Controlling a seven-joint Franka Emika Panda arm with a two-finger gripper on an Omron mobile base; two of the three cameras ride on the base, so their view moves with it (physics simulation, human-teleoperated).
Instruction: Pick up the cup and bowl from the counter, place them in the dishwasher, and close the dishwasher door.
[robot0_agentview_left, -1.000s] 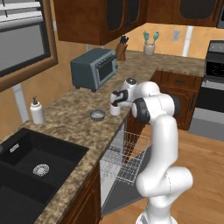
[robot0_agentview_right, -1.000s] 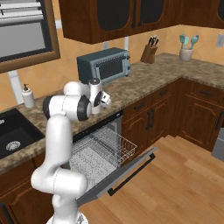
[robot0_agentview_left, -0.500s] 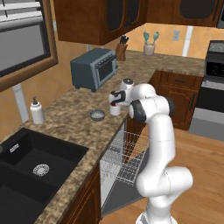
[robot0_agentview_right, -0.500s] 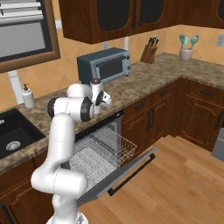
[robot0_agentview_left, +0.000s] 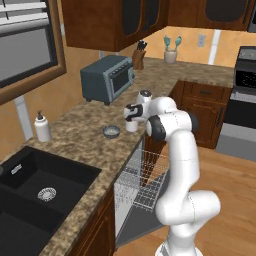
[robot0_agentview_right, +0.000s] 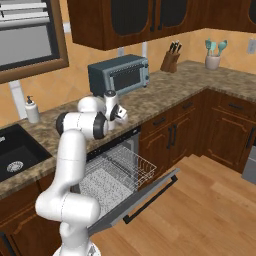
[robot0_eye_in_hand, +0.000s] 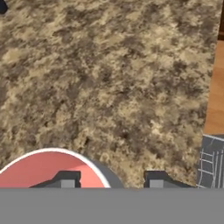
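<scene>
Two items remain on the brown speckled granite counter (robot0_agentview_left: 75, 125): small white red-lined cup (robot0_agentview_left: 132, 125) between spread jaws, ungripped, and shallow grey-blue bowl (robot0_agentview_left: 111, 132); dark grey dishwasher door (robot0_agentview_right: 145, 197) hangs open

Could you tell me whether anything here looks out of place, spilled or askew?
Nothing stands out. The cup and bowl sit upright on the counter with no spill, and the dishwasher door hangs open with its rack pulled out.
</scene>
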